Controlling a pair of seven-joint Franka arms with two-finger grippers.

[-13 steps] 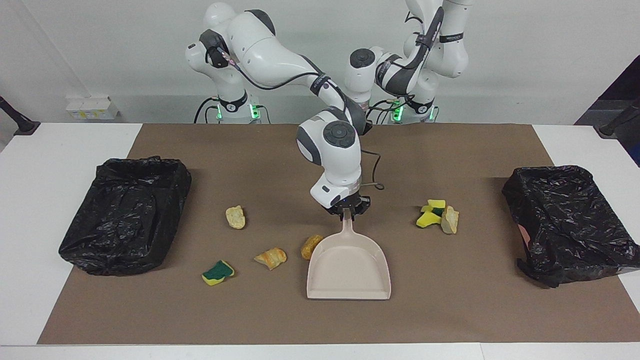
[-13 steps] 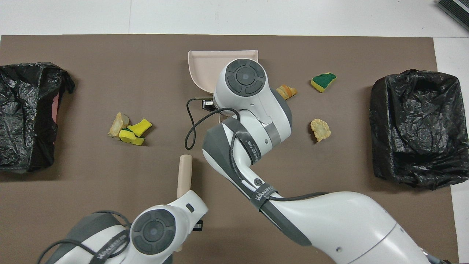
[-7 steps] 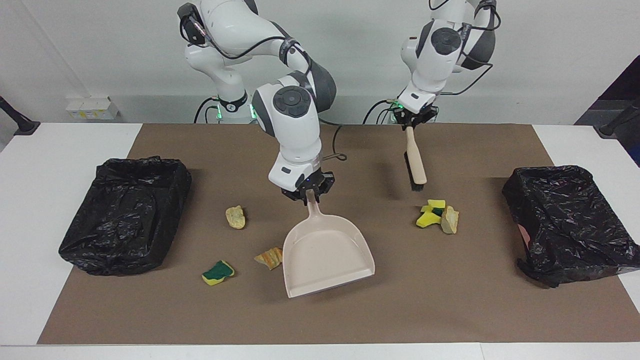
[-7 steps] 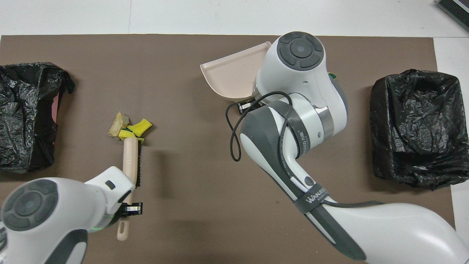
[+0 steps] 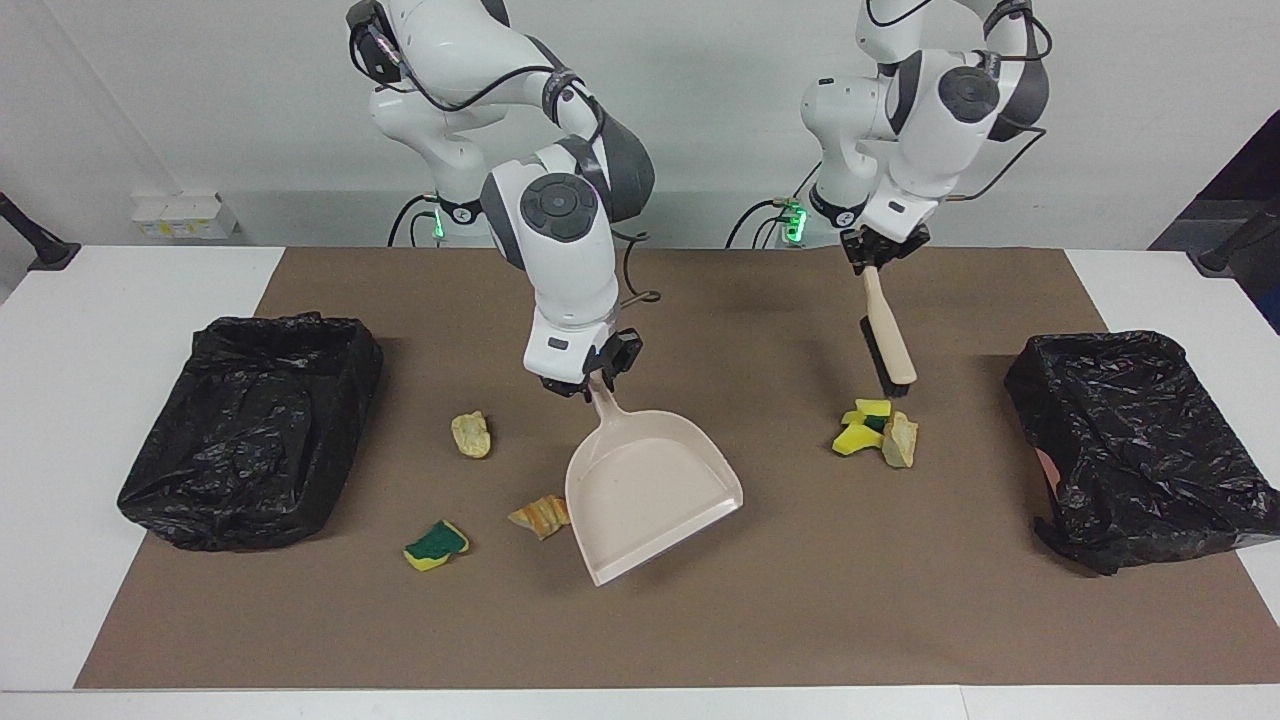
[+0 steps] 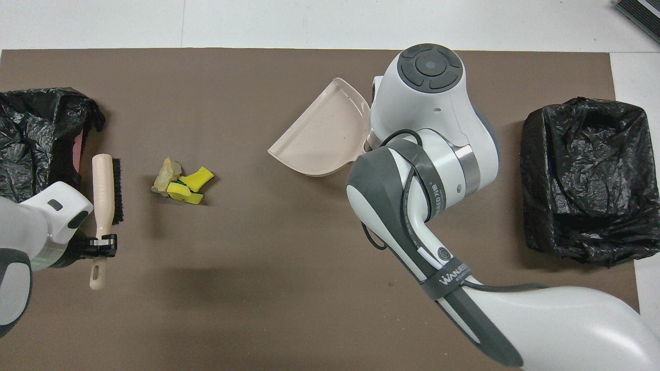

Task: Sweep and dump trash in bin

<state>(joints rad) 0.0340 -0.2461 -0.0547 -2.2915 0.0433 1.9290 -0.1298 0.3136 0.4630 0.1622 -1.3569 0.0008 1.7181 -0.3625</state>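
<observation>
trash (image 5: 875,427) in five spots, two bins (image 5: 250,428), left fingers (image 5: 872,256) clamping brush (image 5: 888,345), right fingers (image 5: 598,377) clamping dustpan (image 5: 650,490)

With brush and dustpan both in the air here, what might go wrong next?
The dustpan, held tilted by the right gripper, hangs far from the sponge pile, so the brush in the left gripper may scatter scraps across the mat. The pan could also knock the bread chunk beside it when lowered.
</observation>
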